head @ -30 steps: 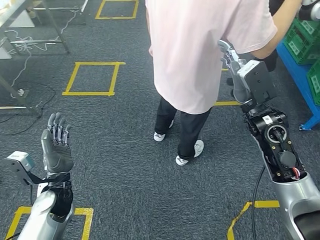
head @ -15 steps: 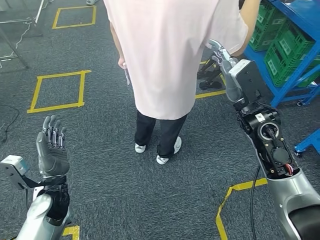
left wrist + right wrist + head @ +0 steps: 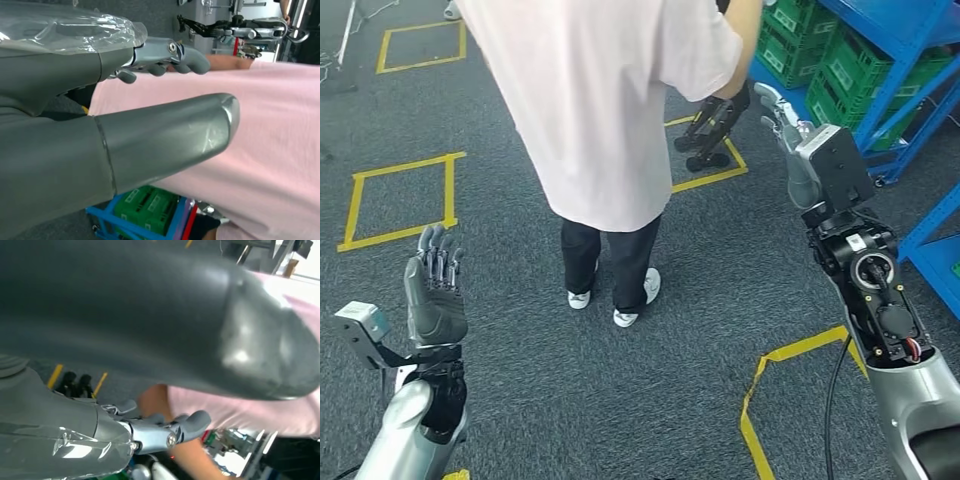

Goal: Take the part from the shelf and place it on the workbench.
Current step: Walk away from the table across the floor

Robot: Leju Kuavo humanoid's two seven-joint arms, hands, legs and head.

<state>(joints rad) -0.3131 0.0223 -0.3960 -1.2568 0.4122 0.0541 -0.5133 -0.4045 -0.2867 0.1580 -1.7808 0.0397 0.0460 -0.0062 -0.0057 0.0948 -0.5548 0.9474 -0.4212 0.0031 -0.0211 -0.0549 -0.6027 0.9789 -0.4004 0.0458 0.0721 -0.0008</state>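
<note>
Left hand: matte grey left hand (image 3: 435, 290) raised, fingers apart, holding nothing.
Right hand: right hand (image 3: 789, 135) with smooth grey shell, fingers spread, empty.
Shelf: blue metal shelf (image 3: 905, 40) holding ribbed green plastic crates (image 3: 841, 70); part cannot be told.
Floor: dark carpet (image 3: 524, 350), yellow tape squares.
Person: pink cloth shirt (image 3: 599, 100).

A person in a pink shirt (image 3: 599, 100) fills the upper middle of the head view, standing between the 2 raised hands — their white shoes (image 3: 618, 300) planted mid-frame on the grey carpet (image 3: 531, 380). The blue shelf (image 3: 901, 60) with green crates (image 3: 848, 70) sits at the upper right, just beyond the right hand (image 3: 784, 125), and the person's arm (image 3: 743, 40) reaches across in front of it. The left hand (image 3: 433, 290), fingers apart at lower left, has bare carpet ahead — only yellow floor tape (image 3: 395, 205) there.
</note>
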